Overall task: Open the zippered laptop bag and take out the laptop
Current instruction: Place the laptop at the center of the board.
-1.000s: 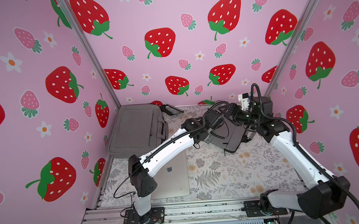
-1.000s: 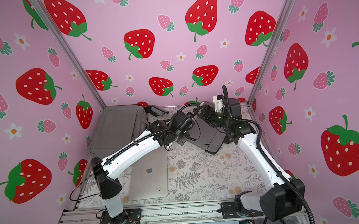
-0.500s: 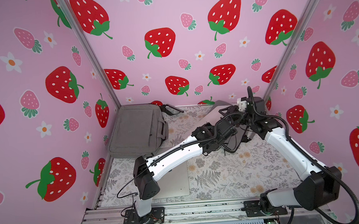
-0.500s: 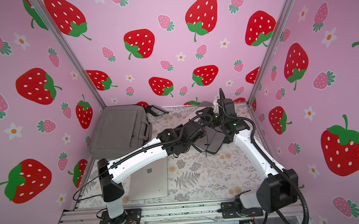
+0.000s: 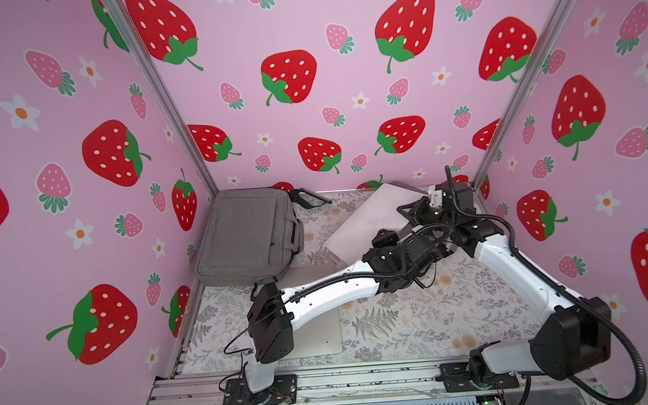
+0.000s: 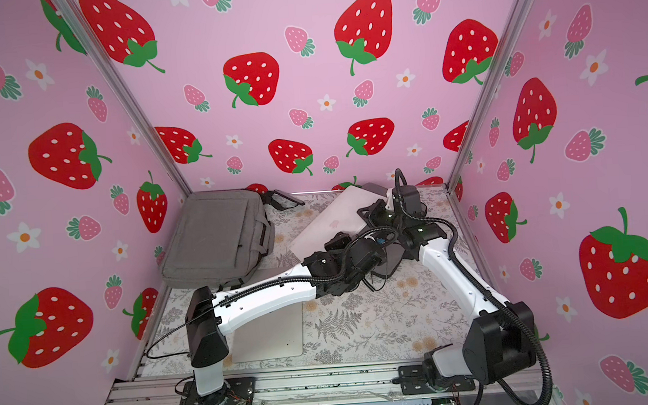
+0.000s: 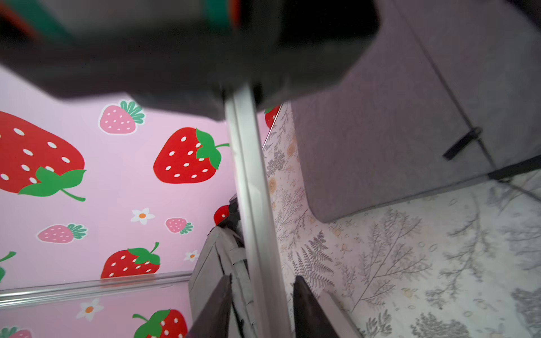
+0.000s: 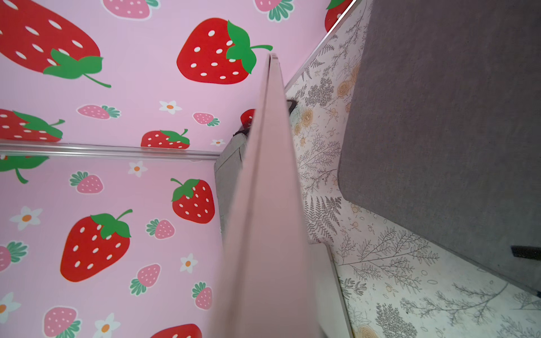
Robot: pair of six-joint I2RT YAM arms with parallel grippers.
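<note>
The laptop (image 5: 369, 218) is out of the laptop bag (image 8: 453, 117) and is held in the air, broad face up, in the upper centre-right of both top views. Its long axis runs from lower left to upper right of the frame. The bag lies flat on the surface (image 5: 418, 321) just beside it. Both end effectors sit at the laptop's right-hand edge, so the laptop extends from them toward frame left. The left end effector (image 7: 262, 281) straddles that edge with its jaws apart. The right end effector (image 5: 411, 211) is at the upper corner; it most likely grips the laptop.
</note>
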